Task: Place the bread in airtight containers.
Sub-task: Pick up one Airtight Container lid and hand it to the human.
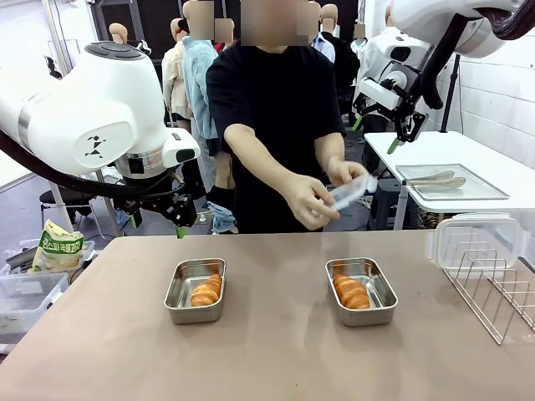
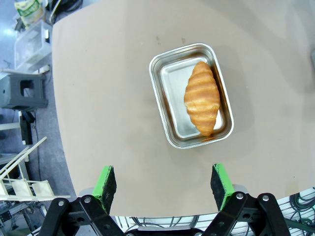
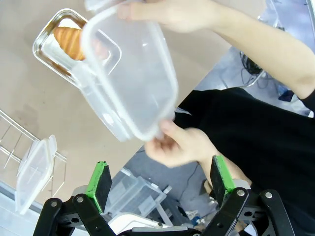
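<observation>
Two steel containers stand on the brown table, each with one croissant inside. The left container (image 1: pixel 176 294) holds bread (image 1: pixel 206 291), the right container (image 1: pixel 384 289) holds bread (image 1: pixel 351 292). My left gripper (image 1: pixel 157 221) hangs open above the table's far left edge. From its wrist it looks down on a container (image 2: pixel 172 83) and its croissant (image 2: pixel 202 97), with the open left gripper (image 2: pixel 165 182) empty. My right gripper (image 1: pixel 376 134) is raised high at the back right, open (image 3: pixel 160 179). The person holds a clear lid (image 1: pixel 351 192) (image 3: pixel 130 73) in both hands above the right container (image 3: pixel 42 49).
A second clear lid (image 1: pixel 475 238) leans on a wire rack (image 1: pixel 493 296) at the table's right edge. A flat metal tray with tongs (image 1: pixel 451 180) sits on a white side table behind. Bins and a snack bag (image 1: pixel 57 246) stand off the left.
</observation>
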Robot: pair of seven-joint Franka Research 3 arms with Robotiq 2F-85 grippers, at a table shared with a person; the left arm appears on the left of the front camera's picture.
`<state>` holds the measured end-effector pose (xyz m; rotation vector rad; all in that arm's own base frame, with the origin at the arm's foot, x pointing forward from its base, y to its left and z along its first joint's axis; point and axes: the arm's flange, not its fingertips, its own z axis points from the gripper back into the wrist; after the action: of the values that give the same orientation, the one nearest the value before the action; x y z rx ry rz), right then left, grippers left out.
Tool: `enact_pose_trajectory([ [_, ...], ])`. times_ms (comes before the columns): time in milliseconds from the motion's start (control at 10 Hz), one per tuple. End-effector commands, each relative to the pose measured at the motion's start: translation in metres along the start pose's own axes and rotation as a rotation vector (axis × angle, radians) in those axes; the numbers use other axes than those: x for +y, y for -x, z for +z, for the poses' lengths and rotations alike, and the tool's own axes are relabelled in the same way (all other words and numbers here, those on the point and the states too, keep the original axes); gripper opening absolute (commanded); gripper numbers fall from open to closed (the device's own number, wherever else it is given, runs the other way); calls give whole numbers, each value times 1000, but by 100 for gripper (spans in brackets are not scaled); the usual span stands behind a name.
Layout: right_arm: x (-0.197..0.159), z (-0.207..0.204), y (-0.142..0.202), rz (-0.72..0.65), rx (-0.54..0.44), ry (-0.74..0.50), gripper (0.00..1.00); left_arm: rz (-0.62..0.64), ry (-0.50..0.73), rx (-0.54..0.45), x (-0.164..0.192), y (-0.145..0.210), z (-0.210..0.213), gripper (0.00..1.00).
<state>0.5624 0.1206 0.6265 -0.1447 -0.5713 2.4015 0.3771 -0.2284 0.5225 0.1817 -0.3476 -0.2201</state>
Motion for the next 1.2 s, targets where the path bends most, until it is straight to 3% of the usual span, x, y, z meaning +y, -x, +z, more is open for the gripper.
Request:
enact_pose_trajectory([
  [0, 1, 0, 0, 1, 7, -2, 100, -2, 0, 5, 1, 0, 1, 100],
  [1100, 1, 0, 0, 1, 7, -2, 100, -2, 0, 5, 1, 0, 1, 100],
])
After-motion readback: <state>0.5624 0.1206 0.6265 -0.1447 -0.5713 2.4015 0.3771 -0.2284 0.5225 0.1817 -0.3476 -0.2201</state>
